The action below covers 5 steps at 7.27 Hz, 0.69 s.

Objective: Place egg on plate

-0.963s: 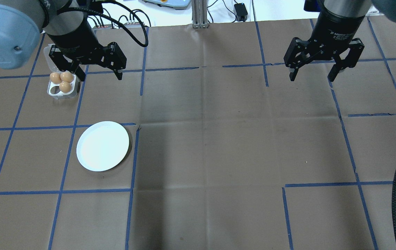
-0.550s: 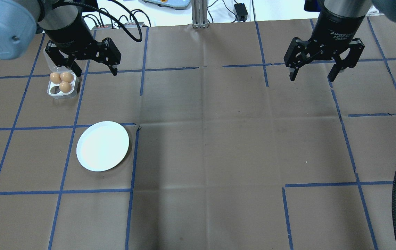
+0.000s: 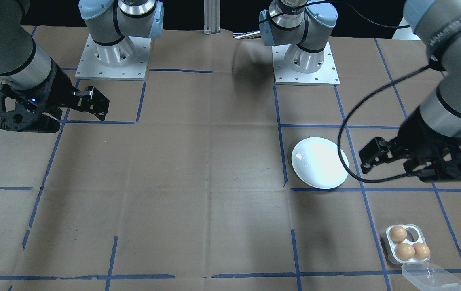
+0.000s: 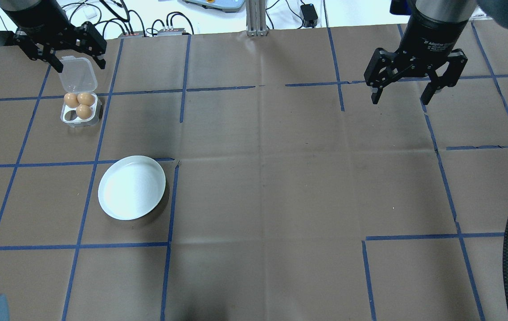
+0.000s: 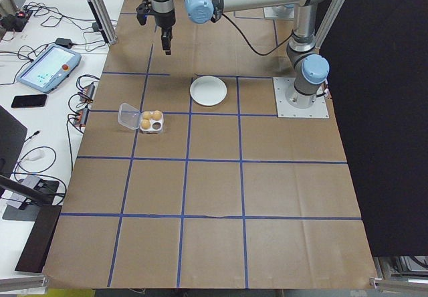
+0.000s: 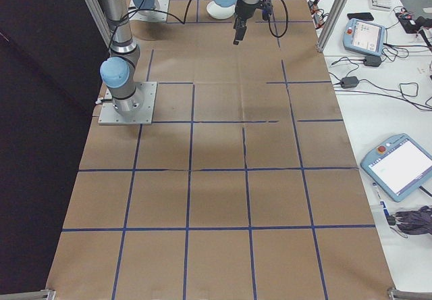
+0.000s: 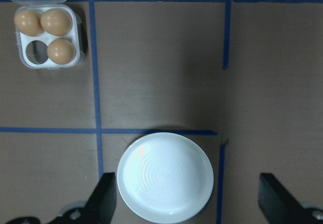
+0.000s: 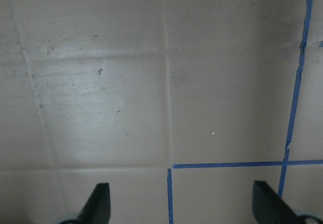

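— From the front-facing camera, where are the eggs? 
— Three smooth brown eggs (image 3: 404,251) sit in a small white plastic four-hole tray (image 3: 405,243), its clear lid (image 3: 431,277) flung open beside it. The left pincer (image 3: 376,155) hangs above the table, just beside the round glossy white plate (image 3: 320,168), well apart from the eggs.

— And from overhead? 
— The left pincer (image 4: 78,65) hovers wide and empty by the lid, at the table's far edge. The right pincer (image 4: 401,96) is spread wide too, holding nothing, far across the brown paper table (image 4: 263,178) with its blue tape grid.

— The left wrist camera? 
— It looks down on the plate (image 7: 165,177), faint rings on its surface, between the two fingertips (image 7: 103,201); the tray lies up in the corner, one hole empty.

— The right wrist? 
— Only creased paper and tape.
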Each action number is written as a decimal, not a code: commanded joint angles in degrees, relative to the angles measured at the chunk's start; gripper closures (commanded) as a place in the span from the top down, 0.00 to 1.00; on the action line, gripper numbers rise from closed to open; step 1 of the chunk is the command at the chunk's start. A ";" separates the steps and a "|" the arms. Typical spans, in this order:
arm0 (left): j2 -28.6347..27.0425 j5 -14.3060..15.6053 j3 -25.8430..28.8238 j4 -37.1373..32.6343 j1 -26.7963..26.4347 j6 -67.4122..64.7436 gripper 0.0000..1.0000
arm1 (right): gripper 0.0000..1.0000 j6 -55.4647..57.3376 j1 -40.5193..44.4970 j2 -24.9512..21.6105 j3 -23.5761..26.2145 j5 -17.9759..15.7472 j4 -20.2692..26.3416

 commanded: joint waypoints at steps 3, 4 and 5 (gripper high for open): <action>-13.05 0.18 9.76 1.79 6.33 9.05 0.99 | 1.00 0.00 0.00 0.00 0.00 0.00 0.00; -14.55 0.27 8.98 3.71 7.04 10.02 0.99 | 1.00 0.00 0.00 0.00 0.00 0.00 0.00; -15.52 0.27 7.41 5.03 7.30 10.03 0.98 | 1.00 0.00 0.00 0.00 0.00 0.00 0.00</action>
